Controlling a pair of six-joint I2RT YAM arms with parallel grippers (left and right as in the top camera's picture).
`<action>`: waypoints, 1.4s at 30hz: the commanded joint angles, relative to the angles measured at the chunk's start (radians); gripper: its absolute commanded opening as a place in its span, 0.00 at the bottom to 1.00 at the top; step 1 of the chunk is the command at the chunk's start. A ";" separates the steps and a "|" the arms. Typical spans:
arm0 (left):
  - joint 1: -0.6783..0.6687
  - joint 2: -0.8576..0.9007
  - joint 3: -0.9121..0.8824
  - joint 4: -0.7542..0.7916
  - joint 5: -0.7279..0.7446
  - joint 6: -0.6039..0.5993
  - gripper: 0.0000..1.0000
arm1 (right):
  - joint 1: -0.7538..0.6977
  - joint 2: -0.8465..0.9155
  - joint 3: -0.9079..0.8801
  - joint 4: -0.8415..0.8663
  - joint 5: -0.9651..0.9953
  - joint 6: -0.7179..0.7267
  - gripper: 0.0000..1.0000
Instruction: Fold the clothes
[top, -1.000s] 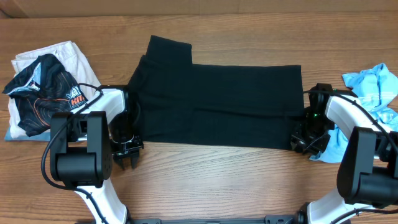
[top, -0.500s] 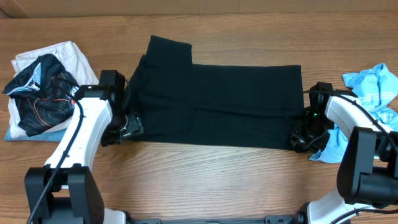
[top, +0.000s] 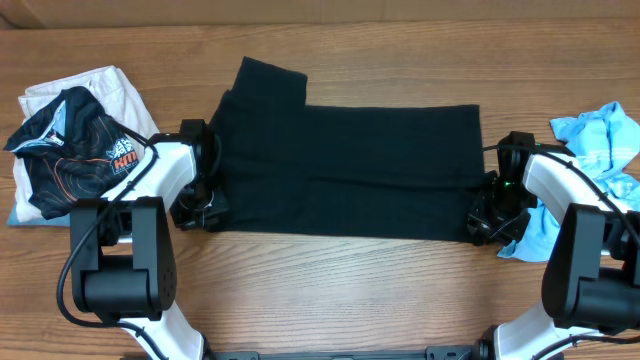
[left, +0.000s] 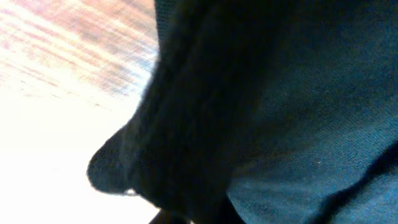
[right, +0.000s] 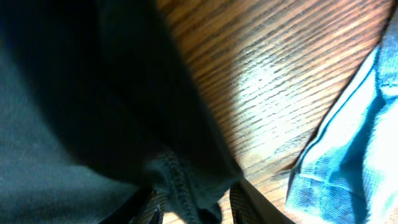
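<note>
A black garment (top: 345, 165) lies spread flat across the middle of the table. My left gripper (top: 197, 212) is at its lower left corner. In the left wrist view the black cloth (left: 261, 112) fills the middle and right of the frame, with a bunched ridge running down into the jaws, which are mostly hidden. My right gripper (top: 484, 226) is at the lower right corner. In the right wrist view its two fingers (right: 194, 208) are part open around the garment's stitched hem (right: 177, 180), over the wooden table.
A pile of a white cloth and a black printed garment (top: 70, 145) lies at the left edge. A light blue garment (top: 605, 140) lies at the right edge, right beside my right gripper; it also shows in the right wrist view (right: 354, 155). Bare wood runs along the front.
My left arm shifted a little at the garment's lower left corner and is closing on it. The right arm has stayed put.
</note>
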 joint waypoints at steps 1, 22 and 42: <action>0.047 0.031 -0.016 -0.113 -0.180 -0.100 0.04 | -0.003 -0.002 -0.004 0.003 -0.001 0.000 0.37; 0.103 -0.079 0.012 -0.246 -0.113 -0.069 0.54 | -0.003 -0.099 0.046 0.017 0.017 0.001 0.36; 0.082 -0.158 0.341 0.165 0.305 0.324 0.90 | 0.057 -0.216 0.192 0.357 -0.324 -0.217 0.62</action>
